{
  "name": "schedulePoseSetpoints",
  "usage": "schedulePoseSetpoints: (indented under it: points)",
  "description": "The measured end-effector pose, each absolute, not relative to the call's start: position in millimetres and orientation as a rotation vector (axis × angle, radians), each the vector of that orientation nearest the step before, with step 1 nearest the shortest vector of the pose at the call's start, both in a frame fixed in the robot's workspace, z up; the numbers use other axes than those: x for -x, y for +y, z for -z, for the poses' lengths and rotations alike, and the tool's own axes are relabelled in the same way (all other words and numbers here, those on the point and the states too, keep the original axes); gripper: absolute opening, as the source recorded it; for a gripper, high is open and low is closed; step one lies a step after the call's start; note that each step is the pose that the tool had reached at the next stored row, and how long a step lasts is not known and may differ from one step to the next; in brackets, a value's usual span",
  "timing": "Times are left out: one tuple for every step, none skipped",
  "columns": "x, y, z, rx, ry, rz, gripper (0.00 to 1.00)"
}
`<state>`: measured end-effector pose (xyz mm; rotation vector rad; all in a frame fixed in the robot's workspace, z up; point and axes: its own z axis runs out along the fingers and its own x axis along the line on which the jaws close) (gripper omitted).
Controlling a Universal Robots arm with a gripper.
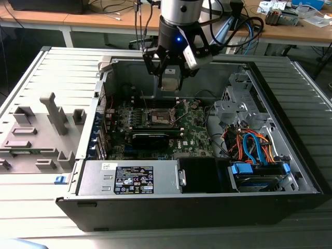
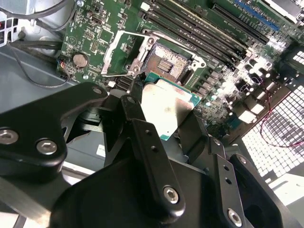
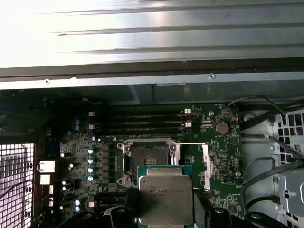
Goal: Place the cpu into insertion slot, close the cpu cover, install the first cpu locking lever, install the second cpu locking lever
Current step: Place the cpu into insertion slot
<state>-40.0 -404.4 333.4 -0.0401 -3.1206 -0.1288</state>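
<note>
Second wrist view: fingers (image 2: 134, 111) clamped on cpu (image 2: 166, 107) edges. Chip hangs above insertion slot (image 2: 166, 64), not touching it. The cpu cover (image 2: 118, 50) is swung up. Risk: chip appears offset vs. slot, so misaligned seating could bend contacts or jam it on the rim.

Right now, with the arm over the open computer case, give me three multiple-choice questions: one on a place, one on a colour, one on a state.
1. Where is the cpu? A) in the insertion slot B) in the gripper, above the board C) on a shelf
2. What colour is the board? A) green B) red C) white
3. How is the cpu cover? A) shut over the slot B) held by the gripper C) swung open
Answers: 1 B, the gripper clamps it. 2 A, its surface shows green. 3 C, it stands aside, slot bare.
</note>
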Motion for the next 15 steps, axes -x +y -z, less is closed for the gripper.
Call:
schedulePoseSetpoints:
  points:
    - [40.0, -405.1, -333.3, 0.040, -3.121, 0.129, 0.55]
    - [40.0, -405.5, -333.2, 0.040, -3.121, 0.129, 0.55]
    - [40.1, -406.0, -333.2, 0.040, -3.121, 0.129, 0.55]
    - [40.0, -406.4, -333.1, 0.040, -3.121, 0.129, 0.55]
    - [40.1, -406.9, -333.0, 0.040, -3.121, 0.129, 0.55]
    - [40.1, -407.2, -333.0, 0.040, -3.121, 0.129, 0.55]
    - [40.1, -407.7, -332.9, 0.040, -3.121, 0.129, 0.55]
    - [40.1, -408.3, -332.8, 0.040, -3.121, 0.129, 0.55]
    - [40.1, -408.7, -332.7, 0.040, -3.121, 0.129, 0.55]
    - [40.1, -409.6, -332.6, 0.040, -3.121, 0.129, 0.55]
    - [40.1, -410.2, -332.5, 0.040, -3.121, 0.129, 0.55]
    - [40.1, -410.6, -332.5, 0.040, -3.121, 0.129, 0.55]
    - [40.1, -411.3, -332.4, 0.040, -3.121, 0.129, 0.55]
    - [40.1, -411.7, -332.4, 0.040, -3.121, 0.129, 0.55]
    - [40.1, -412.1, -332.3, 0.040, -3.121, 0.129, 0.55]
